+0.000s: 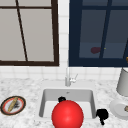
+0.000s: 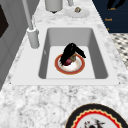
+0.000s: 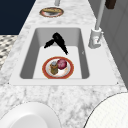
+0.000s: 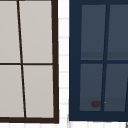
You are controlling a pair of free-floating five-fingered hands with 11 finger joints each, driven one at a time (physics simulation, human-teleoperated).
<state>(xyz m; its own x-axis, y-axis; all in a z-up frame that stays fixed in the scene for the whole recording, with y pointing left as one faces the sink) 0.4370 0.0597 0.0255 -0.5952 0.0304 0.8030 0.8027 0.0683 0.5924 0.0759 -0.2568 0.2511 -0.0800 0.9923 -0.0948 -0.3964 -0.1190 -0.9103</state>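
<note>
Left hand, fingers relaxed and released, hovers over the red-rimmed round plate in the white sink, food ungrasped

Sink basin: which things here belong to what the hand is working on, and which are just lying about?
In hand:
left hand, open, beside the plate
red-rimmed plate in the basin
dark red round item on it
brown jar-like item on it

Lying about:
patterned plate, left counter
white plate, right counter
grey canister
faucet
right hand, idle by the sink's right edge
</note>
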